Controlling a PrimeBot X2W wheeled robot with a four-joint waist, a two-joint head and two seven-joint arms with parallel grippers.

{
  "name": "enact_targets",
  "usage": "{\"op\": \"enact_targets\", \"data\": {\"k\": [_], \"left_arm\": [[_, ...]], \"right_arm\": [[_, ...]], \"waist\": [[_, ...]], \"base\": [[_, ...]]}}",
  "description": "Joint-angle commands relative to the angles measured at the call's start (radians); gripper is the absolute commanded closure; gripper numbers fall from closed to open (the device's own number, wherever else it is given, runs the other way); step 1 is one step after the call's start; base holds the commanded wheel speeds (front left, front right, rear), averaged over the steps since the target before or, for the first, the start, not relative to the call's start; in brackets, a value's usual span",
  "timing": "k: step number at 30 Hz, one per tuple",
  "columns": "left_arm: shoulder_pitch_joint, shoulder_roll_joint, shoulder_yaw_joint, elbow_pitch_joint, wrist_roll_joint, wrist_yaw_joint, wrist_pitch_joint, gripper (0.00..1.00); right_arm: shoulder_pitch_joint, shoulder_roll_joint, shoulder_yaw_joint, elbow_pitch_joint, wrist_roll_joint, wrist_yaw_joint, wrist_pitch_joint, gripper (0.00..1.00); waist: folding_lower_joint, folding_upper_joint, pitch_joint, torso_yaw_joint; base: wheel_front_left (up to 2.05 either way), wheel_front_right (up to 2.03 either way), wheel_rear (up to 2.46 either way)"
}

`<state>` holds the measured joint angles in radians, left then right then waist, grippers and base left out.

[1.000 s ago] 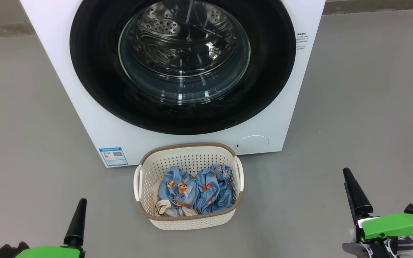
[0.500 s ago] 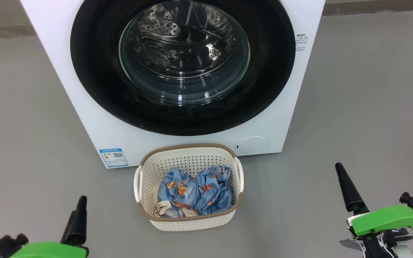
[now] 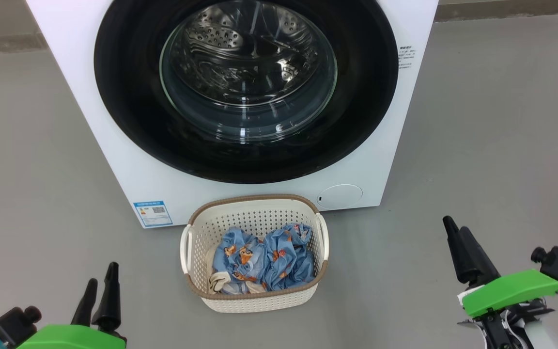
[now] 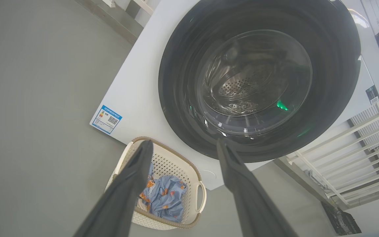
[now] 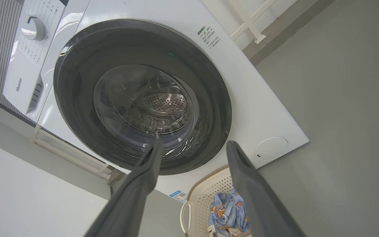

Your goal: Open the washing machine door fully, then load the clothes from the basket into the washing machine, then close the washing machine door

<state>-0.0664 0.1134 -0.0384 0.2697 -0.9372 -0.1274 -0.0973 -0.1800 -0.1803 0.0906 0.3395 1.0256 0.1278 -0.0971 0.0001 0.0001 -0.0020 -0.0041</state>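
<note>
Lying crumpled inside the basket (image 3: 259,301): the clothes (image 3: 264,261), blue and cream.

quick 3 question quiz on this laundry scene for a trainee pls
1. Fill in: the left tool and the right tool both stand ___, holding nothing.
2. The clothes lie: A in the left tool; B in the basket; C in the right tool.
3. True or false: the washing machine door is swung fully open.
Key: 1 open; 2 B; 3 false.
</note>
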Motion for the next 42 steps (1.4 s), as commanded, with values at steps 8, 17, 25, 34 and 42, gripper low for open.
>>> {"op": "enact_targets", "data": {"k": [8, 17, 25, 34, 42], "left_arm": [[-0.048, 0.036, 0.012, -0.022, 0.146, -0.002, -0.033, 0.0], [-0.041, 0.035, 0.024, -0.027, 0.285, -0.002, -0.06, 0.0], [-0.041, 0.039, 0.037, -0.028, 0.396, -0.003, -0.083, 0.0], [-0.042, 0.04, 0.055, -0.022, 0.519, -0.003, -0.11, 0.0], [-0.045, 0.03, 0.083, 0.002, 0.629, 0.003, -0.133, 0.0]], "right_arm": [[-0.073, -0.035, 0.048, -0.011, -0.142, 0.002, -0.034, 0.0], [-0.088, -0.046, 0.068, 0.003, -0.27, 0.002, -0.061, 0.0], [-0.093, -0.043, 0.058, -0.001, -0.376, 0.002, -0.084, 0.0], [-0.1, -0.041, 0.056, 0.0, -0.508, 0.003, -0.11, 0.0], [-0.11, -0.039, 0.042, 0.015, -0.615, 0.003, -0.134, 0.0]], "waist": [[-0.0001, -0.0001, -0.001, -0.001], [-0.0001, -0.0001, -0.004, -0.003], [-0.0001, -0.0001, -0.01, -0.007], [-0.0001, -0.0001, -0.018, -0.011], [-0.0001, -0.0001, -0.019, -0.011]], "base": [[0.0, 0.0, 0.0], [0.0, 0.0, 0.0], [0.0, 0.0, 0.0], [0.0, 0.0, 0.0], [0.0, 0.0, 0.0]]}}
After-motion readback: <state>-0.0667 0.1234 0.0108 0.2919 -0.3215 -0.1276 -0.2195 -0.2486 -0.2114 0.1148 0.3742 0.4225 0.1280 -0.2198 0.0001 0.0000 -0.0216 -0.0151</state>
